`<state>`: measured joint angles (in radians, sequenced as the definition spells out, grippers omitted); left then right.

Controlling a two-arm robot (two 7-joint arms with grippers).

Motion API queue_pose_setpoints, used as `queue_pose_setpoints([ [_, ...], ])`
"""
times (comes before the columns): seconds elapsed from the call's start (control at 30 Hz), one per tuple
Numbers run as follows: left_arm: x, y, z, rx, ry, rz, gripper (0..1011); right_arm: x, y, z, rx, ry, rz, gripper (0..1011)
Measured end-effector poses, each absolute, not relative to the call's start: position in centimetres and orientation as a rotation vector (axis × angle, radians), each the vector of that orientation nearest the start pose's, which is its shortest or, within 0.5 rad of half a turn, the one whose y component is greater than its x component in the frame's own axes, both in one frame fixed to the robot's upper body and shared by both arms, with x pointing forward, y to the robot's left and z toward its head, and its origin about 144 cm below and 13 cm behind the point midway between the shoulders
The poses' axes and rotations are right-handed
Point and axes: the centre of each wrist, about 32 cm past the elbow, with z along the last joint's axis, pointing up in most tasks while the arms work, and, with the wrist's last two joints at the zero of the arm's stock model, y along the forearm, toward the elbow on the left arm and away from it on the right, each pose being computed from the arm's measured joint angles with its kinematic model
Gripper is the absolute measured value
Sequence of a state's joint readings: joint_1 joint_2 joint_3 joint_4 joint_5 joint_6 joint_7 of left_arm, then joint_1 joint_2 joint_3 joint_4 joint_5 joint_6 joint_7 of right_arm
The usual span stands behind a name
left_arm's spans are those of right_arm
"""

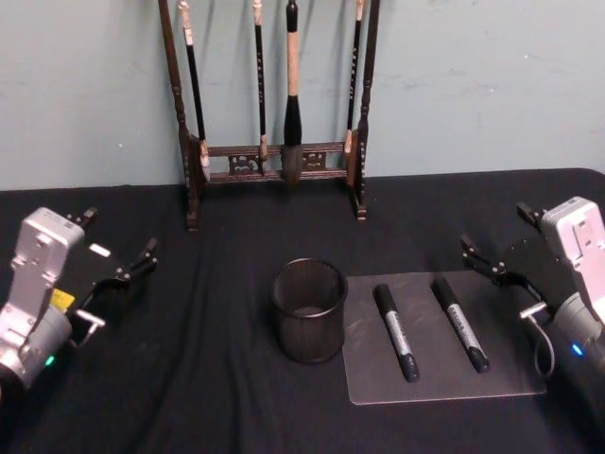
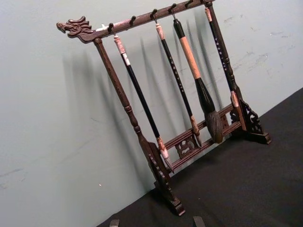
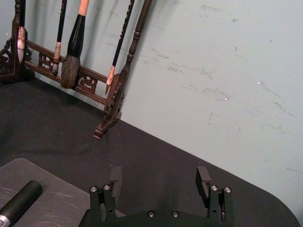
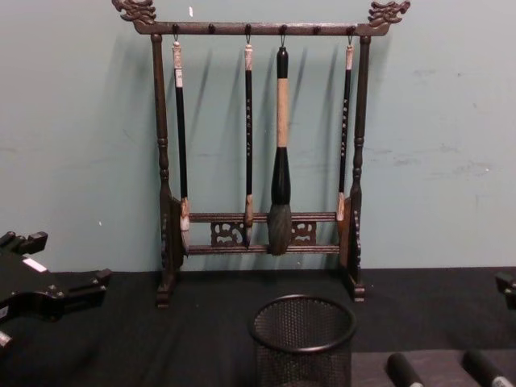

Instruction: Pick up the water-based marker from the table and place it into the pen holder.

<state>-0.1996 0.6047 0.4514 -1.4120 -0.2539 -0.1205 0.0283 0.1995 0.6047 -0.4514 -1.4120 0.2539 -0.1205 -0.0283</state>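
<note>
Jaws of right gripper (image 1: 493, 229) found spread wide, holding nothing; positioned above right side of black-clothed tabletop (image 1: 208, 378), near right edge of flat grey rectangular mat (image 1: 510, 374). Jaws of left gripper (image 1: 121, 235) likewise wide apart and empty; parked over left side of tabletop, well apart from task items.

Noted 2 black cylindrical markers with grey label bands lying on mat, roughly parallel and not touching: inner marker (image 1: 395, 332) nearer the holder, outer marker (image 1: 461, 323) nearer right gripper. Unable to tell which is water-based. Round black wire-mesh pen holder (image 1: 309, 310) upright just beside mat's left edge, apparently empty. Tall dark wooden rack of hanging calligraphy brushes (image 1: 274, 161) at rear by wall.

Judged as opening step: no marker grasped. Next move likely calls for bringing right gripper over a marker, setting jaws across barrel, lowering and closing at mid-length. Care advised against nudging neighbouring marker; round barrels prone to rolling.
</note>
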Motion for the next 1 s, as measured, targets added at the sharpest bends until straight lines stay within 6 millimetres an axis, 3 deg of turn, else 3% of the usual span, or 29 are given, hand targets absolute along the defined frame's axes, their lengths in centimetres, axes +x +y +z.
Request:
queue_pose_setpoints([
  [0.83,48.86,30.97,113.98,0.305,-0.285,1.248,1009,48.86,-30.97,113.98,-0.305,-0.285,-1.248,1002],
  [1.0,48.86,30.97,113.97,0.305,-0.285,1.248,1009,48.13,-31.69,114.26,-0.282,-0.211,-1.247,1002],
])
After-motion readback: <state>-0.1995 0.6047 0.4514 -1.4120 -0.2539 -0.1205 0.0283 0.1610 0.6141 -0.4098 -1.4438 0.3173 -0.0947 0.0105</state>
